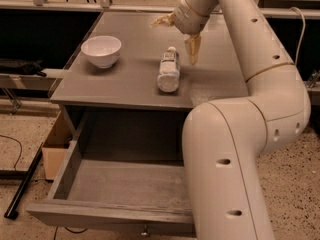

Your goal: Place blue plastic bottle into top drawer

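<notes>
A white round bowl [101,50] sits left of the small pale-blue plastic bottle [169,71], which lies on its side above the open grey wooden drawer [110,215]. The two-finger gripper [174,40] hovers just beyond its cap, fingers spread and empty. It would best descend astride the body before closing. The cream robot arm [225,159] hides the drawer's right end.

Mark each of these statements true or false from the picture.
1. The bottle lies on its side on the tabletop. True.
2. The drawer is shut. False: it stands pulled open.
3. The bowl stands on the tabletop, to the picture's left of the bottle. True.
4. The gripper grips the bottle. False: it is open and hovers over the tabletop beside the bottle, apart from it.
</notes>
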`<state>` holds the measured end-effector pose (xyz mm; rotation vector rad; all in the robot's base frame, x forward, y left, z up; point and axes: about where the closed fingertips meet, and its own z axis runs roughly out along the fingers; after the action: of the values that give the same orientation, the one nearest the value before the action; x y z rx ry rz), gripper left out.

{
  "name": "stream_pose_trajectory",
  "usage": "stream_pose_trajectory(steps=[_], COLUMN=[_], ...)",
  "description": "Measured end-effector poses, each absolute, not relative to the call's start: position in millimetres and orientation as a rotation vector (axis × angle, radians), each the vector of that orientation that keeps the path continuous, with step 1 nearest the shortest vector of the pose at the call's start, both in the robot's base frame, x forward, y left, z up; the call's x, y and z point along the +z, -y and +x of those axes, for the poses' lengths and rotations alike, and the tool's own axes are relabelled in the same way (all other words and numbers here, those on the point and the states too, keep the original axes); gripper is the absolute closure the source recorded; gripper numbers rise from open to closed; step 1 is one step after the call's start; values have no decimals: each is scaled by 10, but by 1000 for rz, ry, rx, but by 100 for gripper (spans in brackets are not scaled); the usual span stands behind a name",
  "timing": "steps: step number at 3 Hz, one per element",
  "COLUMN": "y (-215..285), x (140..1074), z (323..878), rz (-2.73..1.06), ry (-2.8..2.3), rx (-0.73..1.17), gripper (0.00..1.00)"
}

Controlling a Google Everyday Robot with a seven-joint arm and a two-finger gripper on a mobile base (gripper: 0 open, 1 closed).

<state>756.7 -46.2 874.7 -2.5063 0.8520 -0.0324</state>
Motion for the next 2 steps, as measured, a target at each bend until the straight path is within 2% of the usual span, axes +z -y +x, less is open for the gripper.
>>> stream_pose_trajectory(steps=[2], y=[390], x=[8643], z=[7710], rz=[-2476], ry=[-798], rx=[-62], gripper=[0])
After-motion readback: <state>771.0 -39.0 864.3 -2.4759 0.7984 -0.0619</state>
